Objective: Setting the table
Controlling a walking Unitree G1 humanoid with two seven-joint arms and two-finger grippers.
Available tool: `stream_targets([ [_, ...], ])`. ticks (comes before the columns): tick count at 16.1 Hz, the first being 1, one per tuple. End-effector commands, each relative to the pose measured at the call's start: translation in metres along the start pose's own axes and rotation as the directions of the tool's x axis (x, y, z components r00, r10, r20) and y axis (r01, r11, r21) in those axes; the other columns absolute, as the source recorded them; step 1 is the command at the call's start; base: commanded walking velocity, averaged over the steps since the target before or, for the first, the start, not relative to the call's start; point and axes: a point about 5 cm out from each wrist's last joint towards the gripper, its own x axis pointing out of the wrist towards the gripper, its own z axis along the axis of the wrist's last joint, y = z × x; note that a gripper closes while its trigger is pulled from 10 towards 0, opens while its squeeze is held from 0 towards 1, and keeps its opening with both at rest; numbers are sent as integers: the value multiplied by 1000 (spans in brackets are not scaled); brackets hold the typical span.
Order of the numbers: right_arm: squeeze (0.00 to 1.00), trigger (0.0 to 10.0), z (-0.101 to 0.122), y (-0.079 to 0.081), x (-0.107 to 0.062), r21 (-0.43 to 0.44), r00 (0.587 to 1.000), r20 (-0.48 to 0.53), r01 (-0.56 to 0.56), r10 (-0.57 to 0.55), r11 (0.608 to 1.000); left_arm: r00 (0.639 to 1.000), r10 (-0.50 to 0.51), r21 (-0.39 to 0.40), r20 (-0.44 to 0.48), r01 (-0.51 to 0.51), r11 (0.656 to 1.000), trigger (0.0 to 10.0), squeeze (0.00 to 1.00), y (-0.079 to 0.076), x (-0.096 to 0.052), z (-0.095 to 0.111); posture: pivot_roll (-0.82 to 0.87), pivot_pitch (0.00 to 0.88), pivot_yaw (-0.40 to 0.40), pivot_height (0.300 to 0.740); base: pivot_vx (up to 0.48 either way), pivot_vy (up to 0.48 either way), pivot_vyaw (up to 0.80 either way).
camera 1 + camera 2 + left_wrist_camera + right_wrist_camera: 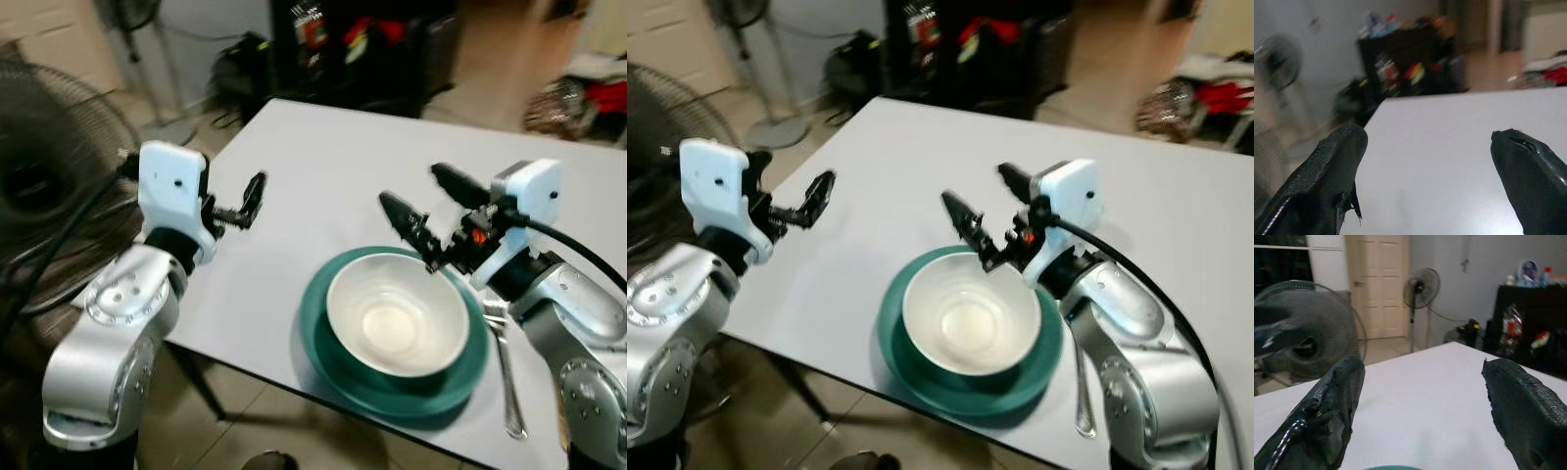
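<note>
A fan [44, 186] is seen on the floor at the far left. The left gripper [245, 203] is held over the near left edge of the white counter [323, 166], its fingers [1327, 181] spread wide and empty. A white bowl [397, 313] is set in a green plate [328, 352] near the front edge. The right gripper [431, 211] is held high above the counter, fingers wide, nothing gripped. A fork [506, 367] is laid just right of the plate.

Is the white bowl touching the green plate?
Touching. In the left eye view the white bowl sits inside the green plate, whose rim rings it with no gap beneath.
</note>
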Motion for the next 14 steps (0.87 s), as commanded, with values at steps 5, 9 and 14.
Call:
stream_targets([
  [5, 1000, 10000, 0, -2, -1, -36, 979, 10, 206, -206, 978, 994, 92, 34, -58, -90, 995, 10000, 0, 4, -8, -14, -140, 25, 76, 740, 0, 0, 800],
  [9, 1000, 10000, -9, 4, 4, 15, 968, -25, 250, -250, 968, 996, 72, 106, -59, -66, 992, 10000, 0, -6, -12, -18, -100, 15, 35, 740, 0, 0, 800],
  [14, 1000, 10000, -9, -2, 2, 63, 960, -35, 280, -278, 958, 998, 57, 92, -41, -53, 994, 10000, 0, -16, -10, -19, -114, 5, 31, 740, 0, 0, 800],
])
